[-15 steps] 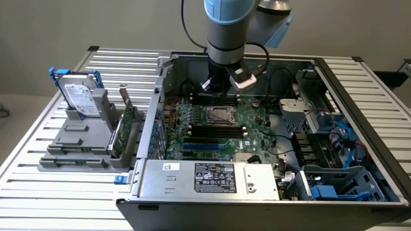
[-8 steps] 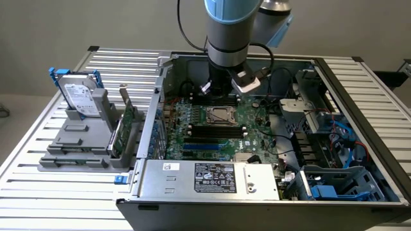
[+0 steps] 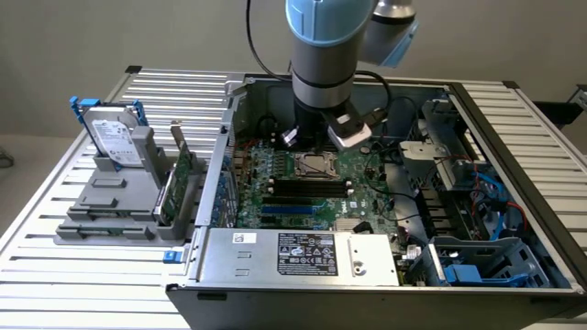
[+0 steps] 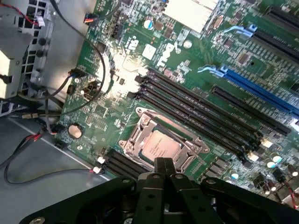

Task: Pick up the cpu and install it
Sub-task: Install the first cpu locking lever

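Observation:
The cpu (image 4: pixel 159 145), a small square chip with a dull silver top, lies flat inside the metal-framed socket (image 4: pixel 134 137) on the green motherboard (image 4: pixel 117 70). In the exterior view the cpu (image 3: pixel 312 165) sits in the middle of the board, directly under the arm's wrist (image 3: pixel 321 103). My gripper (image 4: pixel 163 164) hangs just above the chip's edge. Its two black fingers are pressed together and hold nothing. The tips do not touch the chip.
Black memory slots (image 4: pixel 201 109) and blue card slots (image 4: pixel 261 91) run beside the socket. Loose cables (image 4: pixel 56 98) lie near the case wall. Outside the case, a hard drive (image 3: pixel 115 141) with a blue bracket stands on a grey fixture (image 3: pixel 110 206). The power supply (image 3: pixel 303 254) fills the case's front.

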Tool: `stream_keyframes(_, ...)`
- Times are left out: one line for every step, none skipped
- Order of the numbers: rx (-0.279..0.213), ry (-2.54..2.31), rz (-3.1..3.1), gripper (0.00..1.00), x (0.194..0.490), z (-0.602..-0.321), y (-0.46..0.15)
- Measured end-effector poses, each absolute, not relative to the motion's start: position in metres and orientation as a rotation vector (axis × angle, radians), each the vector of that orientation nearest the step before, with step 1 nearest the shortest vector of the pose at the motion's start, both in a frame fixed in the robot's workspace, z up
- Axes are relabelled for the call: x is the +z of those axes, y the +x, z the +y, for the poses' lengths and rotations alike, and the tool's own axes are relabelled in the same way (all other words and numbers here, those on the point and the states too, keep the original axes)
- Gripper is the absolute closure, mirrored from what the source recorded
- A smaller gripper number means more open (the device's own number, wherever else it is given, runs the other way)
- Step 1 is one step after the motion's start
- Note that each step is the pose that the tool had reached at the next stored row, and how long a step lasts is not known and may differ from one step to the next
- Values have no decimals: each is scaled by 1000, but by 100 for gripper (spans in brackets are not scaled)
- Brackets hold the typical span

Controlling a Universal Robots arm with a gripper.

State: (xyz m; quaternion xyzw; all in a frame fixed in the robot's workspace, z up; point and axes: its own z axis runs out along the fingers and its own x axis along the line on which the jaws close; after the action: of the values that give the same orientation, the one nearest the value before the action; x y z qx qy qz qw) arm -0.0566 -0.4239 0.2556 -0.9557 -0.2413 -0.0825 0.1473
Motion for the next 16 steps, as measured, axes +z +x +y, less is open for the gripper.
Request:
stream_keyframes(-237,-2750,-694,89,256,-426,-58)
stream_keyframes(-236,-2749,-694,89,256,-428,-60)
stream_keyframes(-234,-2749,-694,89,256,-430,-62)
stream_keyframes(-232,-2749,-694,89,255,-432,-63)
stream_keyframes(-230,-2749,-693,89,255,-433,-65)
stream_keyframes(-228,-2749,-693,89,255,-435,-67)
stream_keyframes(-226,-2749,-692,89,255,-437,-69)
stream_keyframes(-225,-2749,-692,89,255,-438,-70)
stream_keyframes(-222,-2749,-692,89,255,-440,-72)
stream_keyframes(-221,-2749,-691,89,254,-442,-74)
stream_keyframes(-219,-2749,-691,89,254,-444,-75)
stream_keyframes(-219,-2749,-691,89,254,-444,-75)
stream_keyframes(-220,-2749,-691,89,253,-445,-76)
stream_keyframes(-220,-2749,-691,89,251,-445,-76)
stream_keyframes(-219,-2749,-691,89,249,-445,-76)
stream_keyframes(-219,-2749,-691,89,248,-445,-76)
